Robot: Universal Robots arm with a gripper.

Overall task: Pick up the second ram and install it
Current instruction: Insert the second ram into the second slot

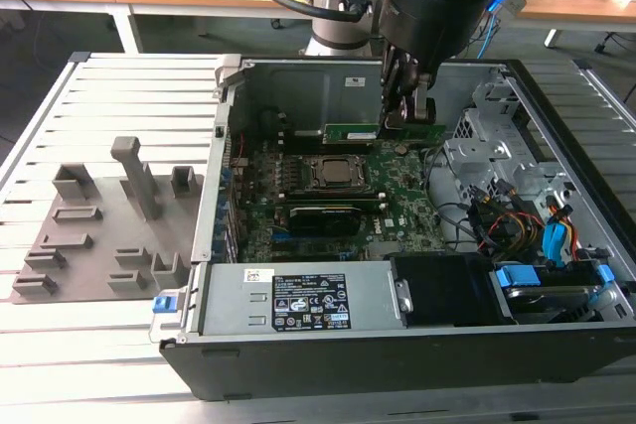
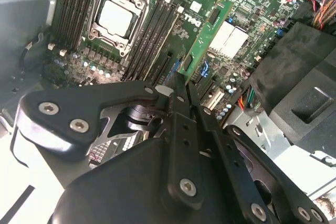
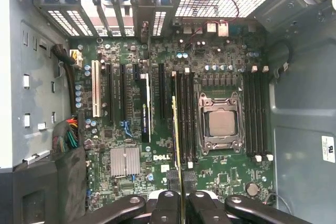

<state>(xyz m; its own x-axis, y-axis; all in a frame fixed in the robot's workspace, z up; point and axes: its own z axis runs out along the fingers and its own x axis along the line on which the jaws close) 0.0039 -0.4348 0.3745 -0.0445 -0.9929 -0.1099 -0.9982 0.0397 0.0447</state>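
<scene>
Exterior view: open case (image 1: pixel 298 86) contains motherboard (image 1: pixel 397 196); hand (image 1: pixel 405 116) inside case, clamped on ram (image 1: pixel 353 133), well above motherboard.

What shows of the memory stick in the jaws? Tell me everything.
The memory stick is a thin, long green circuit board with a dark chip on its face. It stands on edge, level, clamped between the shut jaws of the gripper, over the long slots beside the processor socket on the motherboard. It touches no slot.
</scene>
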